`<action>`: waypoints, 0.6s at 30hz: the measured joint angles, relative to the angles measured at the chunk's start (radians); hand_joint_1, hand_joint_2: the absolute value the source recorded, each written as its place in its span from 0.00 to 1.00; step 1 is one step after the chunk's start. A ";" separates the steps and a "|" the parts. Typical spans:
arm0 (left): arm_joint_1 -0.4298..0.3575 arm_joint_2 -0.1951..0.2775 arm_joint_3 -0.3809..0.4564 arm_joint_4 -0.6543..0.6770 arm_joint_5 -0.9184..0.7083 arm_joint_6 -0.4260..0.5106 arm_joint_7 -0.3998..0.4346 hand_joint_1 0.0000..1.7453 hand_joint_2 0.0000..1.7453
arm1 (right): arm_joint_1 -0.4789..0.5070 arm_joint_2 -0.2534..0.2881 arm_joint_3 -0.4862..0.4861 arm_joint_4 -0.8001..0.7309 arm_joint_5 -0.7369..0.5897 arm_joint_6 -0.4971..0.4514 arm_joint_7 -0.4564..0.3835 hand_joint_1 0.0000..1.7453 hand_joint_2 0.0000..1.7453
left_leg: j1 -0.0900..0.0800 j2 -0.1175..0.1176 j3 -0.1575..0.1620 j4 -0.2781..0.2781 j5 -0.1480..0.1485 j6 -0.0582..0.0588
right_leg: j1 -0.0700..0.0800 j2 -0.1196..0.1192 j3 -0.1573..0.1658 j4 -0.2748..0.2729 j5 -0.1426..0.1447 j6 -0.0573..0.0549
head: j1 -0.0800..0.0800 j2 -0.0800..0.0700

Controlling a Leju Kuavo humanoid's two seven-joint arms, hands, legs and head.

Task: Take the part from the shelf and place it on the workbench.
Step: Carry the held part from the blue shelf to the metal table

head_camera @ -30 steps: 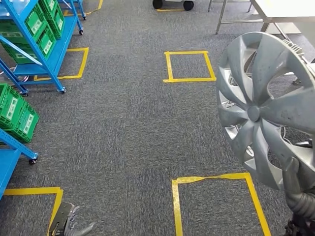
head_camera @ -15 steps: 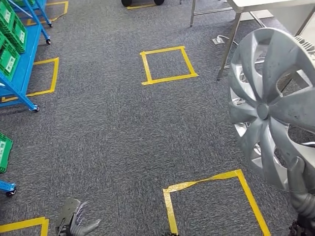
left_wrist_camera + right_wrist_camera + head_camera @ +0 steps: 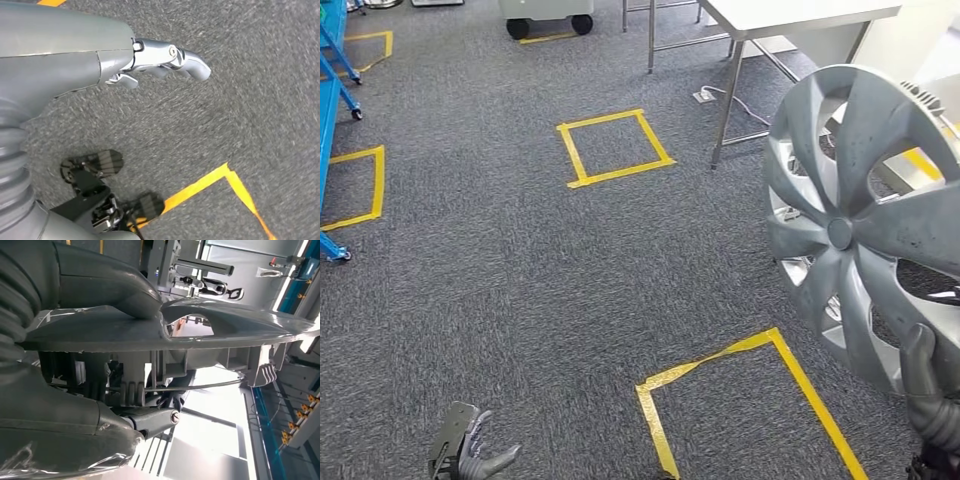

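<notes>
From the head view you can see the part, a silver wheel cover (image 3: 860,225), already off the shelf and held upright in the right hand (image 3: 927,395) by its lower rim above the grey carpet (image 3: 509,280), with the workbench (image 3: 803,15) well ahead, so I judge the pickup done and the walk and set-down still to do; the left hand (image 3: 467,455) hangs low with its fingers apart, holding nothing. The left wrist view gives you that hand (image 3: 166,60) spread over carpet and a yellow tape corner (image 3: 226,172). In the right wrist view the right hand (image 3: 124,355) pinches the wheel cover (image 3: 211,325) by its rim, thumb on the face and fingers behind.
</notes>
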 joint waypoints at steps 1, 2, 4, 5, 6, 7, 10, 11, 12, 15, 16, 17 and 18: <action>0.002 0.001 0.000 0.001 0.000 0.000 0.000 0.00 1.00 | -0.001 0.000 0.000 -0.001 0.000 0.001 0.000 1.00 1.00 | -0.004 0.013 -0.010 0.000 0.008 0.004 | 0.002 -0.021 -0.017 0.074 -0.058 -0.001 | 0.001 0.000; 0.004 0.002 0.000 0.003 0.000 0.001 0.000 0.00 1.00 | -0.002 0.000 0.001 -0.001 0.001 0.002 0.001 1.00 1.00 | -0.007 0.027 -0.021 0.000 0.016 0.006 | 0.004 -0.030 -0.029 0.147 -0.102 -0.001 | 0.002 0.000; 0.006 0.004 -0.001 0.006 0.001 0.002 0.000 0.00 1.00 | -0.002 0.000 0.000 -0.001 0.003 0.005 0.003 1.00 1.00 | -0.011 0.055 -0.045 0.001 0.034 0.006 | 0.007 -0.034 -0.011 0.218 -0.129 -0.002 | 0.001 0.000; 0.006 0.005 -0.001 0.007 0.001 0.003 0.000 0.00 1.00 | -0.002 0.000 0.000 -0.001 0.004 0.007 0.004 1.00 1.00 | -0.012 0.068 -0.058 0.001 0.043 0.004 | 0.009 -0.037 0.026 0.199 -0.117 -0.003 | 0.002 0.000; 0.006 0.005 -0.001 0.008 0.001 0.005 0.000 0.00 1.00 | -0.002 0.000 -0.001 -0.002 0.006 0.009 0.006 1.00 1.00 | -0.012 0.079 -0.070 0.001 0.051 0.001 | 0.012 -0.046 0.082 0.147 -0.104 -0.005 | 0.002 0.000; 0.006 0.006 -0.002 0.009 0.001 0.008 0.001 0.00 1.00 | -0.003 0.000 -0.001 -0.002 0.007 0.012 0.007 1.00 1.00 | -0.013 0.088 -0.079 0.002 0.055 -0.004 | 0.016 -0.066 0.152 0.071 -0.110 -0.007 | 0.002 0.000; 0.008 0.008 -0.008 0.010 -0.007 0.017 0.007 0.00 1.00 | -0.004 0.000 -0.002 -0.007 0.011 0.019 0.009 1.00 1.00 | -0.012 0.110 -0.077 0.007 0.046 -0.026 | 0.030 -0.106 0.262 -0.068 -0.161 -0.029 | 0.005 0.000; 0.008 0.008 -0.011 0.011 -0.012 0.020 0.010 0.00 1.00 | -0.003 0.000 -0.003 -0.009 0.013 0.021 0.010 1.00 1.00 | -0.010 0.118 -0.068 0.006 0.041 -0.034 | 0.032 -0.098 0.258 -0.070 -0.169 -0.040 | 0.006 0.000; 0.007 0.008 -0.015 0.011 -0.015 0.022 0.012 0.00 1.00 | -0.003 0.000 -0.004 -0.012 0.013 0.023 0.011 1.00 1.00 | -0.008 0.119 -0.062 0.006 0.039 -0.042 | 0.031 -0.087 0.260 -0.079 -0.174 -0.049 | 0.009 0.000; 0.010 0.010 -0.024 0.011 -0.021 0.028 0.013 0.00 1.00 | -0.003 0.001 -0.006 -0.019 0.015 0.030 0.013 1.00 1.00 | -0.005 0.068 -0.086 0.074 -0.002 -0.060 | 0.024 -0.053 0.276 -0.090 -0.163 -0.070 | -0.003 0.000; 0.014 0.010 -0.025 0.011 -0.022 0.029 0.013 0.00 1.00 | -0.003 0.001 -0.007 -0.020 0.015 0.032 0.014 1.00 1.00 | -0.005 0.048 -0.116 0.135 -0.031 -0.062 | 0.024 -0.043 0.280 -0.090 -0.163 -0.074 | -0.007 0.000; 0.018 0.011 -0.025 0.012 -0.023 0.030 0.014 0.00 1.00 | -0.003 0.001 -0.008 -0.020 0.016 0.035 0.014 1.00 1.00 | -0.005 0.038 -0.151 0.201 -0.055 -0.063 | 0.025 -0.032 0.285 -0.090 -0.164 -0.076 | -0.009 0.000; 0.021 0.011 -0.025 0.012 -0.023 0.030 0.014 0.00 1.00 | -0.003 0.001 -0.008 -0.020 0.016 0.037 0.015 1.00 1.00 | -0.006 0.034 -0.181 0.252 -0.063 -0.063 | 0.026 -0.019 0.292 -0.090 -0.166 -0.075 | -0.010 0.000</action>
